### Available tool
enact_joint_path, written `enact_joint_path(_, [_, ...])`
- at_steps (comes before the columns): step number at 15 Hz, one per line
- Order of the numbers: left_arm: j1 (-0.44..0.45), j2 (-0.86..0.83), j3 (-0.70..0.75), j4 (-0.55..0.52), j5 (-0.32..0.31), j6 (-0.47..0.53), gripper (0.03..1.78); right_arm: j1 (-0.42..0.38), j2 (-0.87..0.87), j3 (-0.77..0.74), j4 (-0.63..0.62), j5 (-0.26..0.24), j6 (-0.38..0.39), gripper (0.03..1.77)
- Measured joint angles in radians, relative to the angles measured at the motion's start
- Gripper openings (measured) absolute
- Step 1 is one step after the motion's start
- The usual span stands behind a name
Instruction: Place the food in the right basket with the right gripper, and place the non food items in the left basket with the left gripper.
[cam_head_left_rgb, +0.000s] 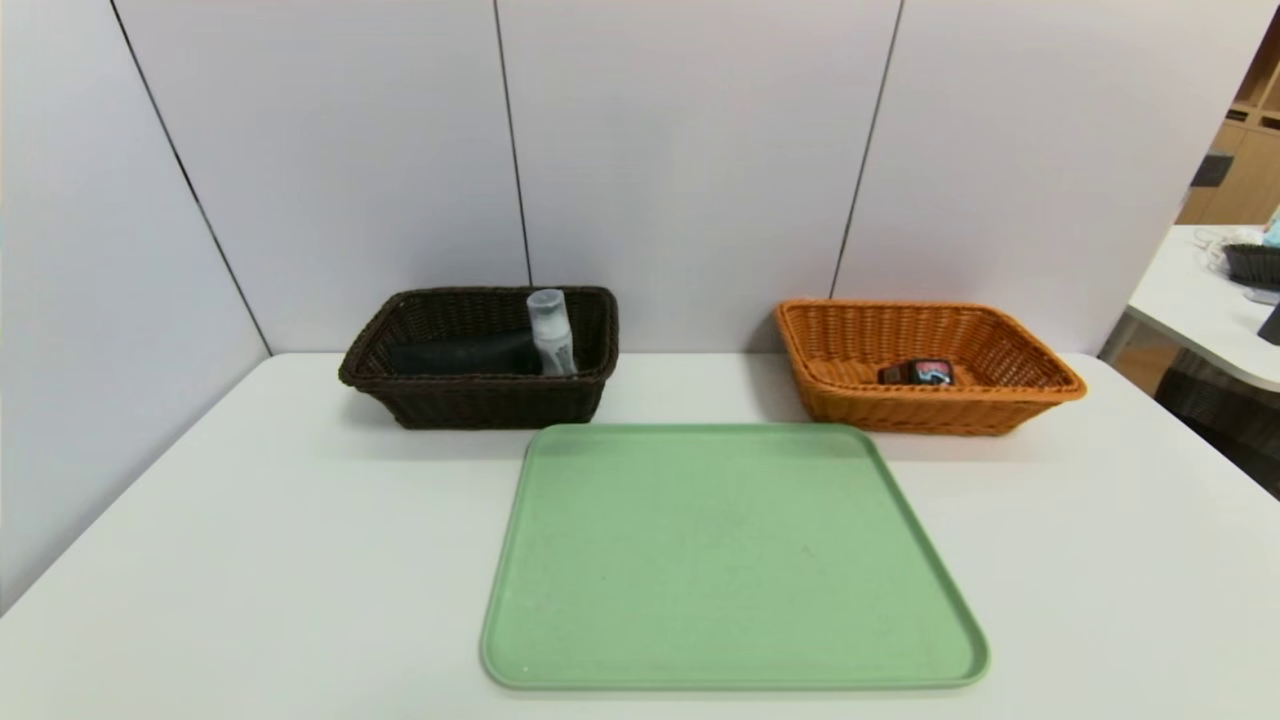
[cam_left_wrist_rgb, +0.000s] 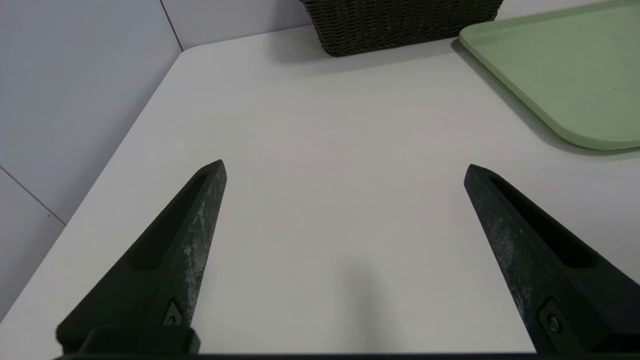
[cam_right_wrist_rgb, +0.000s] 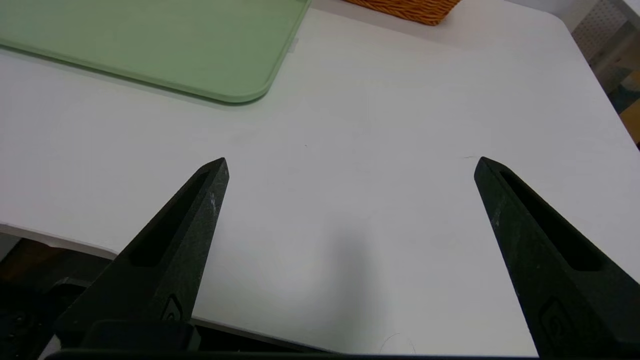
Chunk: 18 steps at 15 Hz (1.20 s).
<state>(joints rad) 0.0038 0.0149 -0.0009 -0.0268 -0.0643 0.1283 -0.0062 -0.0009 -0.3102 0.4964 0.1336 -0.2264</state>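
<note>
The dark brown left basket (cam_head_left_rgb: 400, 330) stands at the back left and holds a clear plastic bottle (cam_head_left_rgb: 551, 331) and a black item (cam_head_left_rgb: 465, 355). The orange right basket (cam_head_left_rgb: 1040, 375) at the back right holds a small dark food packet (cam_head_left_rgb: 918, 373). Neither arm shows in the head view. In the left wrist view my left gripper (cam_left_wrist_rgb: 345, 167) hangs open over bare table, near the brown basket (cam_left_wrist_rgb: 400, 25) and the tray (cam_left_wrist_rgb: 565, 70). My right gripper (cam_right_wrist_rgb: 351, 162) is open above the table's front edge, with nothing between its fingers.
A green tray (cam_head_left_rgb: 520, 560) lies bare in the middle of the white table (cam_head_left_rgb: 250, 520), in front of both baskets. Grey partition walls close the back and left. Another table (cam_head_left_rgb: 1190, 300) stands at the far right.
</note>
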Motion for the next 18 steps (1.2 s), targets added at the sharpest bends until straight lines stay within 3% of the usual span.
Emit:
enact_joint_path(2, [0.000, -0.010, 0.000, 0.030, 0.005, 0.003, 1.69, 0.000, 0.000, 0.085, -0.082, -0.025, -0.057, 1.70])
enact_joint_path(5, [0.000, -0.014, 0.000, 0.034, 0.030, -0.003, 1.69, 0.000, 0.000, 0.203, -0.304, -0.070, -0.100, 1.70])
enact_joint_path(7, [0.000, -0.014, 0.000, 0.034, 0.033, -0.009, 1.69, 0.000, 0.000, 0.253, -0.433, -0.070, -0.089, 1.70])
enact_joint_path(10, [0.000, -0.014, 0.001, 0.034, 0.038, -0.014, 1.69, 0.001, 0.000, 0.296, -0.528, -0.074, -0.016, 1.70])
enact_joint_path(12, [0.000, -0.014, 0.001, 0.035, 0.043, -0.016, 1.69, 0.002, 0.000, 0.306, -0.540, -0.073, 0.010, 1.70])
enact_joint_path(15, [0.000, -0.014, 0.001, 0.036, 0.041, -0.016, 1.69, 0.001, 0.000, 0.309, -0.528, -0.074, -0.039, 1.70])
enact_joint_path(18, [0.000, -0.014, 0.001, 0.034, 0.041, -0.013, 1.69, 0.001, 0.000, 0.310, -0.528, -0.074, -0.024, 1.70])
